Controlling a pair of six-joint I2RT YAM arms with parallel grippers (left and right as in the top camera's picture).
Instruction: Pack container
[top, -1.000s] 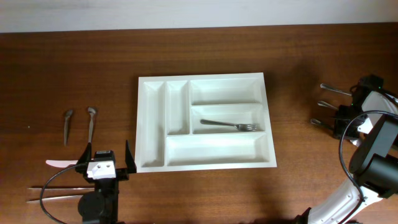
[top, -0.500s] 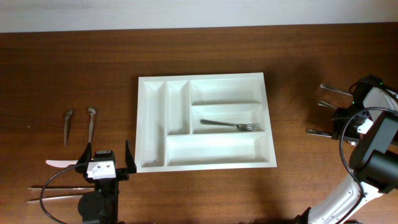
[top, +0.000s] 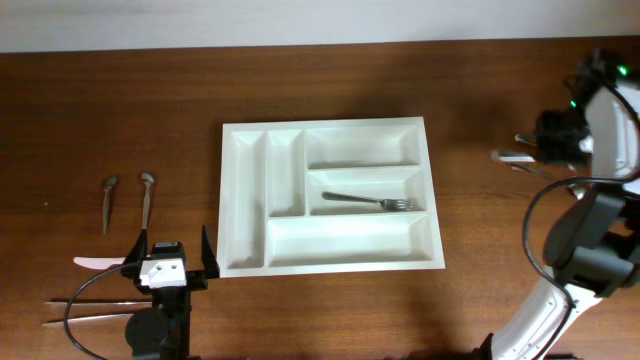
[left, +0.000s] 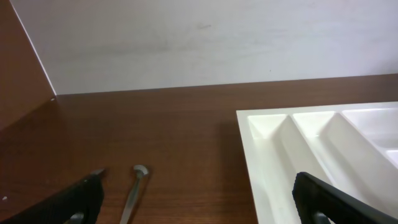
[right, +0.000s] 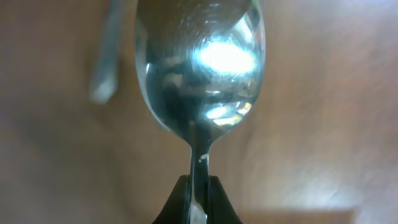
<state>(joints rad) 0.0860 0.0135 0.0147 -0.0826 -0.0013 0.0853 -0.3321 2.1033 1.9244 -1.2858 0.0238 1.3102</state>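
At table centre, the container (top: 350, 243) lay flat, with one fork (top: 372, 202) in its middle crosswise compartment. Right gripper (right: 198, 198) was clamped on a spoon (right: 199, 74) at the neck, well apart from the tray's right side. Left gripper (top: 170, 262) sat just beside the tray's lower-left corner, jaws apart.

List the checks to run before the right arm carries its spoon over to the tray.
1. Grip: ok. The right gripper is shut on the neck of the spoon.
2. Tray flat on the table: ok.
3. Free compartments: ok. Only a fork lies in the middle crosswise one.
4. Left gripper off the path: ok. It is open, near the tray's near-left corner.
5. Spoon clear of loose cutlery: cannot tell. A blurred handle shows behind it.
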